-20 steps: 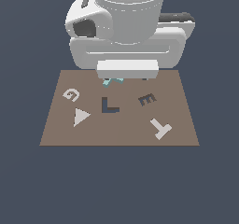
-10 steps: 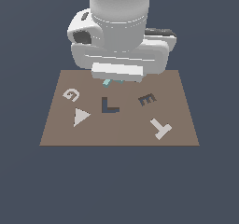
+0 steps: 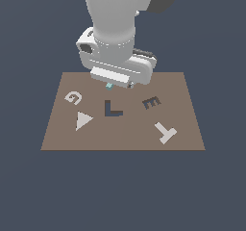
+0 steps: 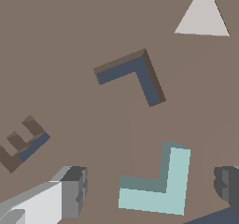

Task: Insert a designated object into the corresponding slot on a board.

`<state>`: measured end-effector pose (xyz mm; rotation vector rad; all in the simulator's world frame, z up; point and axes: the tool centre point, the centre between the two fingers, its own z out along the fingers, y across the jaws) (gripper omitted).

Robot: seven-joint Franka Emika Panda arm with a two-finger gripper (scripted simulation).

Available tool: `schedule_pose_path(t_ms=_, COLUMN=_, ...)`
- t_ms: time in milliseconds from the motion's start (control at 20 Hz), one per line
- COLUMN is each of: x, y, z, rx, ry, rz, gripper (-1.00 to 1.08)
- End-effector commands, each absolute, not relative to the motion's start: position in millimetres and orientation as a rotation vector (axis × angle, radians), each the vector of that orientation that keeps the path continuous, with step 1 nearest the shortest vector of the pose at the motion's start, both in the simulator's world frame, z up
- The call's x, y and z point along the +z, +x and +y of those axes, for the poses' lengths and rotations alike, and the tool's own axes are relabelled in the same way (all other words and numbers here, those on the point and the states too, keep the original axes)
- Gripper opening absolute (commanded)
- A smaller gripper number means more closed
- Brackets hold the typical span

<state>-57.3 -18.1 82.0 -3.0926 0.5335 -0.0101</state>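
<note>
Item 1, the board [image 3: 123, 138]: flat brown square, which I see whole in the exterior view. Item 2, the slot [image 3: 112, 109]: dark navy L-shaped recess near the board's middle, nothing in it; also clear in my wrist view [image 4: 135, 76]. Item 3, the teal L piece [image 4: 158, 188]: pale cyan, in my wrist view lying between the 2 fingers, apart from both; in the exterior view only a sliver [image 3: 109, 85] shows under the hand, on the far side of the slot. Item 4, the gripper [image 4: 151, 190]: jaws spread wide, 1 finger [image 4: 72, 190] on each side of the piece, clamping nothing. Item 5, E recess [image 3: 151, 103]: dark, to the exterior view's right of the slot. Items 6 to 8, light grey: G shape [image 3: 73, 97], triangle [image 3: 83, 121], T shape [image 3: 166, 132].
</note>
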Motion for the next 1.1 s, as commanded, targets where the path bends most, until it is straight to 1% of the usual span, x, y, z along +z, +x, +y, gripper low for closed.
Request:
schedule_pose_path(t_ms=0, x=69.1, y=-67.4, z=-20.7, rx=-0.007, ry=-3.081, rz=0.607, gripper=1.00)
schedule_pose_path(t_ms=400, x=48.0, y=-83.4, z=-23.2, rx=0.000, ry=-3.059, rz=0.722, gripper=1.00)
schedule_pose_path(t_ms=850, x=49.0, y=-81.7, z=-22.3, rx=0.001, ry=-3.061, rz=0.711, gripper=1.00)
schedule_pose_path(t_ms=1050, x=41.3, y=-81.5, z=-22.4, rx=0.000, ry=-3.061, rz=0.710, gripper=1.00)
